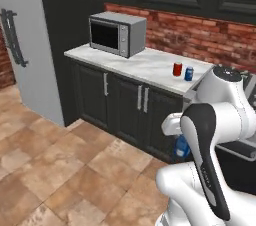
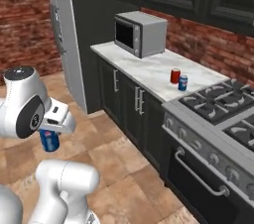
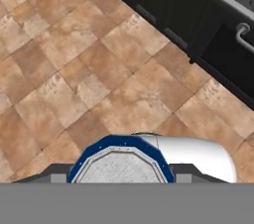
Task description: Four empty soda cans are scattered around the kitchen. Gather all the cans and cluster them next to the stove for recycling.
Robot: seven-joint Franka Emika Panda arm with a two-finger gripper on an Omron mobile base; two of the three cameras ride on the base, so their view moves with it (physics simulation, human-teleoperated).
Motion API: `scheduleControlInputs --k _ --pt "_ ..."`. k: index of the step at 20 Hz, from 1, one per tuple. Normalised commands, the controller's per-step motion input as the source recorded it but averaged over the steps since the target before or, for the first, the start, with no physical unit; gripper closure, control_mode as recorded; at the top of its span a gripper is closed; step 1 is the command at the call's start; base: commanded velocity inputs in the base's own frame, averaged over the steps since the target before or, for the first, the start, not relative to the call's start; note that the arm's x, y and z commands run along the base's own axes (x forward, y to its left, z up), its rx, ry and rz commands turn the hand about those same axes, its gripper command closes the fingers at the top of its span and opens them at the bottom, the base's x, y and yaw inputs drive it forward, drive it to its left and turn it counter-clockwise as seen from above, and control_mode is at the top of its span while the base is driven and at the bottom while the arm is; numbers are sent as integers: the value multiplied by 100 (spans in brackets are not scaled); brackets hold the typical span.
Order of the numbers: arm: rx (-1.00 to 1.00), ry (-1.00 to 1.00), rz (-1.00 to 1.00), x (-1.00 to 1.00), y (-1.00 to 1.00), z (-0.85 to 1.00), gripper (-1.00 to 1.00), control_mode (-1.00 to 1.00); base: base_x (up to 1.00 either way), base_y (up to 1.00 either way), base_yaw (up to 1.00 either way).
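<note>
My gripper (image 2: 49, 135) is shut on a blue soda can (image 2: 49, 140) and holds it upright above the tiled floor, in front of the dark cabinets. From the hand view the can's silver top (image 3: 121, 164) sits between the fingers. The left base view has this can (image 1: 181, 147) peeking out behind my arm. A red soda can (image 2: 175, 76) and a second blue soda can (image 2: 183, 83) stand close together on the white counter (image 2: 144, 72), just left of the stove (image 2: 223, 104). These same cans appear as red (image 1: 177, 69) and blue (image 1: 188, 73).
A grey microwave (image 2: 140, 33) sits at the counter's far end, with a tall grey fridge (image 1: 25, 45) beyond it. The stove's oven door and bar handle (image 3: 243, 34) lie off to the right. Brown floor tiles (image 3: 99, 69) spread below the hand.
</note>
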Motion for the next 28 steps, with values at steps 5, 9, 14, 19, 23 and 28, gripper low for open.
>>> scheduleControlInputs --k 5,9,14,19,23,28 --pt "0 0 0 0 0 0 100 100 72 20 -52" --pt "0 0 0 0 0 0 100 100 27 32 -47" --pt "0 0 0 0 0 0 100 100 1 45 -42" --pt "0 0 0 0 0 0 100 100 22 70 -43" --pt "0 0 0 0 0 0 100 100 36 100 -26" --pt "0 0 0 0 0 0 100 100 27 84 -15"
